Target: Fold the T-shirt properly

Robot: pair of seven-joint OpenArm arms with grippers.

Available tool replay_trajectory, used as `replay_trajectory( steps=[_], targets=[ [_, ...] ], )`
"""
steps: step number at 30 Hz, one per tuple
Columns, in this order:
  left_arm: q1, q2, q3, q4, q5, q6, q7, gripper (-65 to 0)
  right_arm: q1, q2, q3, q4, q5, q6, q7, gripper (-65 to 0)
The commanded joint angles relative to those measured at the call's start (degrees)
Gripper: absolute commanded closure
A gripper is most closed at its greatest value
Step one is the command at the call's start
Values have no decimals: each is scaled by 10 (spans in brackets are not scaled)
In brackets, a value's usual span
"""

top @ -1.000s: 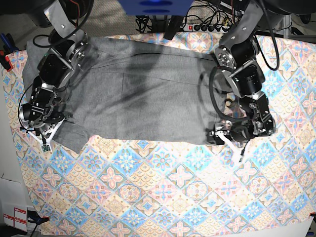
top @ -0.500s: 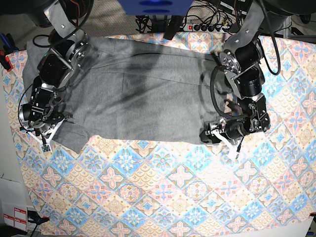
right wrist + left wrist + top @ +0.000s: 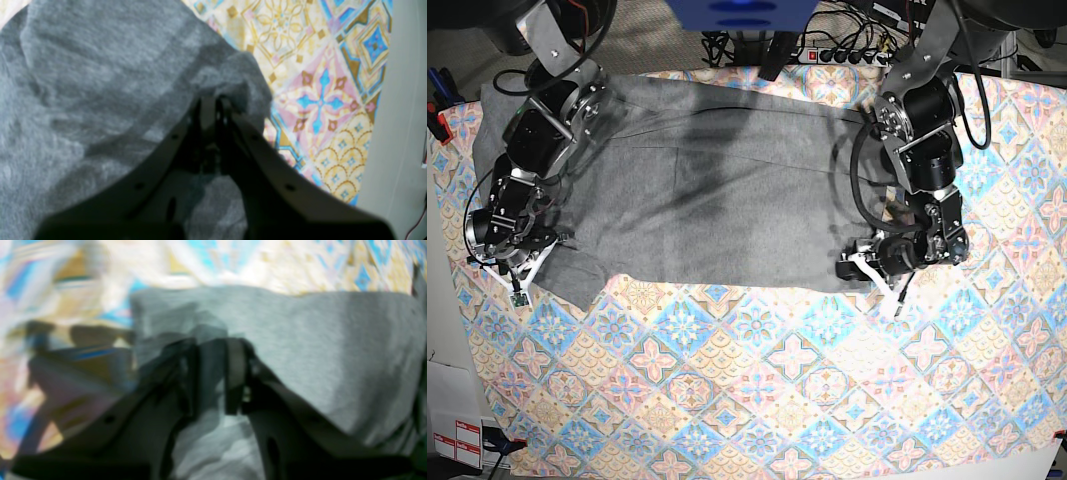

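The grey T-shirt (image 3: 717, 190) lies spread flat across the far half of the table. In the base view my left gripper (image 3: 859, 268) sits at the shirt's near right corner. The blurred left wrist view shows this gripper (image 3: 213, 370) with its jaws narrowed on a fold of the T-shirt (image 3: 333, 350), grey cloth between them. My right gripper (image 3: 515, 272) rests at the shirt's near left corner. In the right wrist view the same gripper (image 3: 211, 105) is shut, with the T-shirt (image 3: 83, 83) bunched up at its tips.
The patterned tablecloth (image 3: 757, 400) covers the table in front of the shirt. A power strip (image 3: 842, 57) and cables lie behind the far edge. A pale strip (image 3: 400, 100) runs beside the tablecloth near my right gripper.
My left gripper slid left onto the shirt's near right corner and its jaws narrowed on the cloth. The right arm has not moved.
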Motion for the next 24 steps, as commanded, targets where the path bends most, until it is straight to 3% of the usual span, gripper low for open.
replay_trajectory(
  steps=[1,5,12,20,24],
  targets=[
    [-5,2,3,-9,18,3,19,-100,15,7,-1,10,4,-2,9,-14],
    [-4,1,4,-12,19,3,19,-33,15,7,-1,11,4,-2,9,-14],
    [-2,-6,2,21,17,3,26,-27,15,7,2,13,4,-2,10,-11],
    [45,-6,3,265,-20,3,158,-26,10,7,3,39,6,-2,11,-11],
    [50,-8,4,289,-25,3,172,-27,10,7,3,38,6,-2,11,-11]
  ],
)
